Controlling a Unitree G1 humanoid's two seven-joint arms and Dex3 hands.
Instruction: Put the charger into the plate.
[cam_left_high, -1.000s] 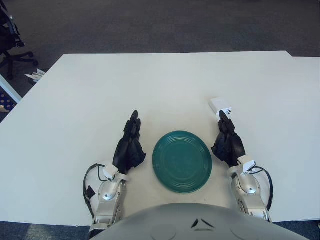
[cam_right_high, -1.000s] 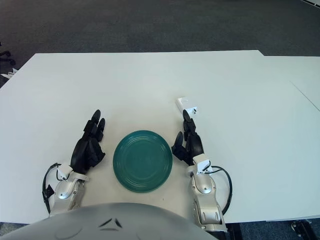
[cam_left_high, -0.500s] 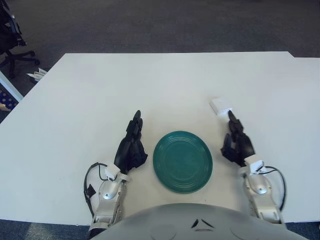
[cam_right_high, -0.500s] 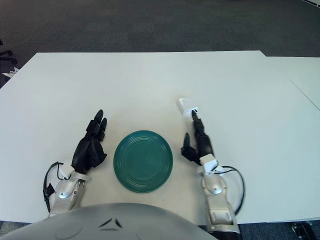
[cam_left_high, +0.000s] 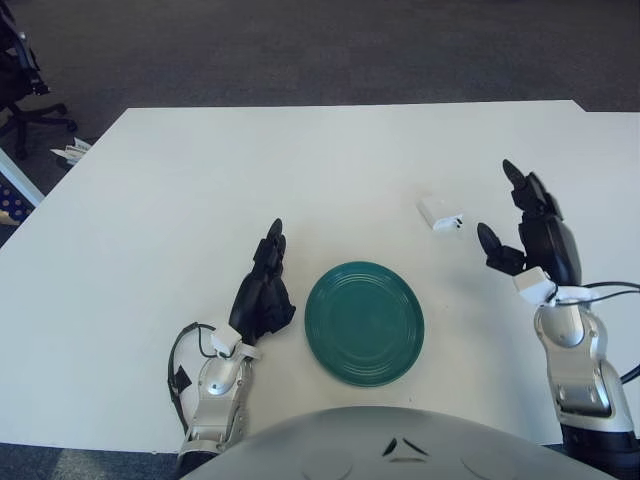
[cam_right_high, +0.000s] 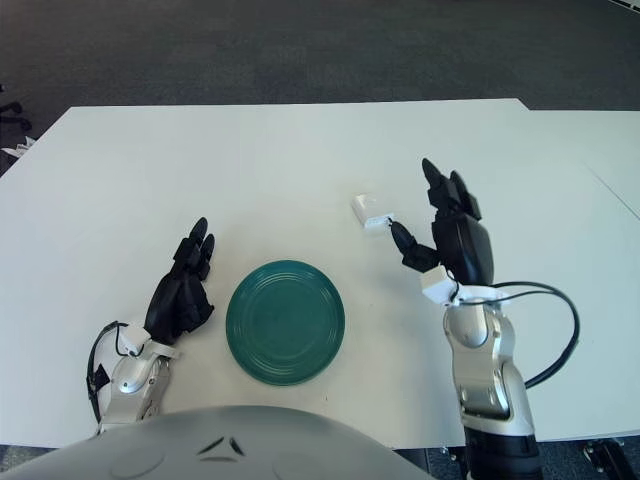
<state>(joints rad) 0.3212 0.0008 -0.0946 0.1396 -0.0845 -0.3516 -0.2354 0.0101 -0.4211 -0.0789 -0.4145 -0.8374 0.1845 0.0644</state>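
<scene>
- The right hand (cam_left_high: 530, 225) is hovering above the surface (cam_left_high: 200, 190), fingers spread wide and holding nothing, just right of the charger (cam_left_high: 440, 213).
- The white charger is lying on the surface, apart from the green plate (cam_left_high: 364, 322), up and to its right.
- The left hand (cam_left_high: 262, 296) is resting on the surface left of the plate, fingers relaxed, gripping nothing.

Small white plastic charger block (cam_left_high: 440, 213): smooth, slight sheen
Round teal glazed plate (cam_left_high: 365, 322): glossy, faint concentric ridges, looks ceramic
Large white table top (cam_left_high: 250, 180): smooth, matt
Right hand (cam_left_high: 530, 228), left hand (cam_left_high: 262, 298): black matt fingers, plastic or rubber look; silver satin metal-look wrist housings with white plastic tabs, black rubbery cables
Dark grey floor (cam_left_high: 300, 50): rough carpet texture
</scene>
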